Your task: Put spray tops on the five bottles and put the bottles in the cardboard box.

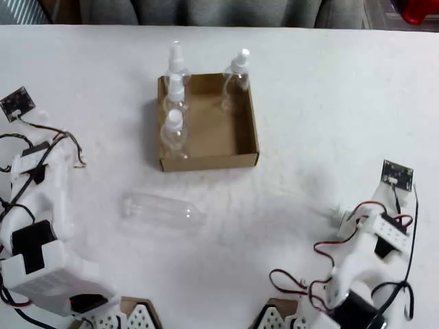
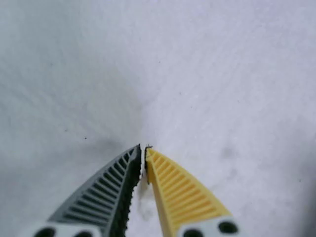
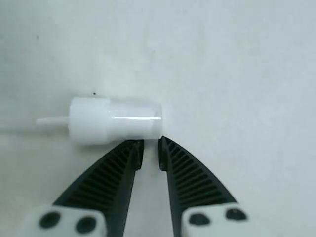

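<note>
A: Step in hand, by the look of it: picking up the last spray top (image 3: 114,121). Lying on its side on the table (image 1: 309,103), toward the right edge, nearer the near-right corner.

B: Right gripper (image 3: 150,145)?

A: Parted by a sliver, tips just at the side of the top, gripping nothing. Too narrow to take it like that.

B: So open wider first?

A: Yes. Open past the width of the top, straddle the white body squarely, then close gently. Avoid nudging it with the tips, being round and likely to roll.

B: And the left gripper (image 2: 143,150)?

A: Closed tip to tip, empty, low over bare table. Worth using to steady the bottle (image 1: 163,209) during capping. Flat on its side, uncapped, around the middle of the table, between the cardboard box (image 1: 209,162) and the near edge. Neck perhaps toward the right edge, hard to say through clear plastic.

B: Anything gained by comparing views?

A: From the right wrist view, the fine gap between tips and top, too small to judge from above. From the high view, the layout: box toward the middle of the far edge, four capped bottles (image 1: 173,130) upright at it, three along its left wall, one at its far-right corner
</note>
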Robot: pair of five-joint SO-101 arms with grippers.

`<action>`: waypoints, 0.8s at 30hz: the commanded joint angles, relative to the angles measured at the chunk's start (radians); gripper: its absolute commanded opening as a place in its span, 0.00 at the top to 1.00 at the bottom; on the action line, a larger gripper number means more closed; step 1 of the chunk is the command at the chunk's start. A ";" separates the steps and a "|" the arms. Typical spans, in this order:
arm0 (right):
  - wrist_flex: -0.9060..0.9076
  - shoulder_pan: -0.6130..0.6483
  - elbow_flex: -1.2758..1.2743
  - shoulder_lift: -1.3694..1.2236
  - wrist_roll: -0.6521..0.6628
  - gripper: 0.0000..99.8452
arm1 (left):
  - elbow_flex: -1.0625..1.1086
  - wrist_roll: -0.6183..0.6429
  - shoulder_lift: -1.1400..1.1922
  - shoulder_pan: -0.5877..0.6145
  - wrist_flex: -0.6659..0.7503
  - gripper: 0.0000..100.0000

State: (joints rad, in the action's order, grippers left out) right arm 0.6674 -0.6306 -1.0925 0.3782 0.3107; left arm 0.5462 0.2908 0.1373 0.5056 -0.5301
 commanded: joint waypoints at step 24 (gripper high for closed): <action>0.378 0.101 0.933 -0.568 -0.219 0.98 | -0.072 -0.011 0.031 -0.012 0.015 0.98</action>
State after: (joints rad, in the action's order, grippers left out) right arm 0.9605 -0.5524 -0.2823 -0.1849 0.0913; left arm 0.5401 0.2908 0.1818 0.5056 -0.5301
